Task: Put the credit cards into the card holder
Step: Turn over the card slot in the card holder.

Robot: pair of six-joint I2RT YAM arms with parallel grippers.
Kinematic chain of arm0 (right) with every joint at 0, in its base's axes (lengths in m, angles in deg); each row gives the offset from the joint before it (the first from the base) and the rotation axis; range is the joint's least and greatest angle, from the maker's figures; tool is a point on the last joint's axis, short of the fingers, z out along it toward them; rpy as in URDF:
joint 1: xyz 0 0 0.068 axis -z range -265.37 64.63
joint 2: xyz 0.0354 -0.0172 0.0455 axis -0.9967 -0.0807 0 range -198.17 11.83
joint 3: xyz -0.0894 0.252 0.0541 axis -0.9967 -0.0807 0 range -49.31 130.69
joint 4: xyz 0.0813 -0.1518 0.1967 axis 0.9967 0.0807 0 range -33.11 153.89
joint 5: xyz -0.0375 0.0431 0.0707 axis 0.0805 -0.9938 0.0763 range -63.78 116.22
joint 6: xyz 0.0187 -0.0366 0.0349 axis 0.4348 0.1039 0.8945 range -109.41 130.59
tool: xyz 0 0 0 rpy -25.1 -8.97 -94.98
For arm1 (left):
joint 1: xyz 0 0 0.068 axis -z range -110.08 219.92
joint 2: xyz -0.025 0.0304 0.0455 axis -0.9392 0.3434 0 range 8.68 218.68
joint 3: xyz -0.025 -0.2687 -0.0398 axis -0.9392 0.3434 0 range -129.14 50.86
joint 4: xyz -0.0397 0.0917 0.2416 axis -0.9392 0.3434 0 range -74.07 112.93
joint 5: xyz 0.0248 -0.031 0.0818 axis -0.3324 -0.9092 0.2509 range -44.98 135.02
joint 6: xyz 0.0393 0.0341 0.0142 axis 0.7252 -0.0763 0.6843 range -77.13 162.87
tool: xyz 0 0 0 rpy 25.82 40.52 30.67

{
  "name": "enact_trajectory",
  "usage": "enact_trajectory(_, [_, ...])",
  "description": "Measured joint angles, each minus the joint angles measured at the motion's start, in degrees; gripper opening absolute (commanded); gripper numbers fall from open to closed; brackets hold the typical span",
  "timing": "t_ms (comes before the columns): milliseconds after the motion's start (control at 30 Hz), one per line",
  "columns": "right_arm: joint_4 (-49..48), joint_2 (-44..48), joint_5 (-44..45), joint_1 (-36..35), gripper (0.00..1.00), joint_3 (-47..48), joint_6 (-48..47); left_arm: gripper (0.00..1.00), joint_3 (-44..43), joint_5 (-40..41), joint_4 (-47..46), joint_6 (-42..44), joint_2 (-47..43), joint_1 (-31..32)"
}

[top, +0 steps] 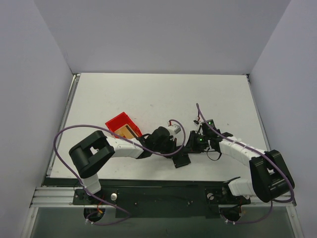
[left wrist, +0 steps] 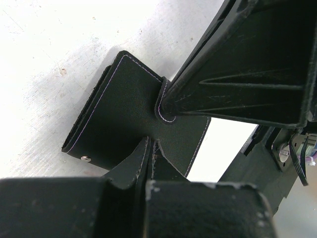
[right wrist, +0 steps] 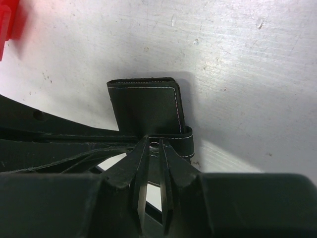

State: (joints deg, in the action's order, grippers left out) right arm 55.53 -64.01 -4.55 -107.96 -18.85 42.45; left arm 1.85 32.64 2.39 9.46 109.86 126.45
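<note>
The wallet (left wrist: 124, 109) rests on the table (top: 148, 94), to the right of the bin (top: 120, 121) and nearer the arm bases than it. The left gripper (left wrist: 151, 144) has its fingers pressed together on one wallet edge, and the right gripper (right wrist: 154, 144) pinches a flap on the opposite side. Gold cards (top: 130, 131) lie in the bin, apart from the wallet
</note>
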Motion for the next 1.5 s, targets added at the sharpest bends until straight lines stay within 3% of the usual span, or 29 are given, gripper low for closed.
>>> enact_trajectory(1000, [2.6,-2.4,2.5,-2.5,0.10,1.8,-1.6,0.00,0.0,-0.1,0.0,-0.4,0.2,0.0])
enact_trajectory(1500, [6.6,-3.7,6.5,-5.7,0.03,5.0,-4.1,0.00,0.0,-0.2,0.0,-0.4,0.3,0.0])
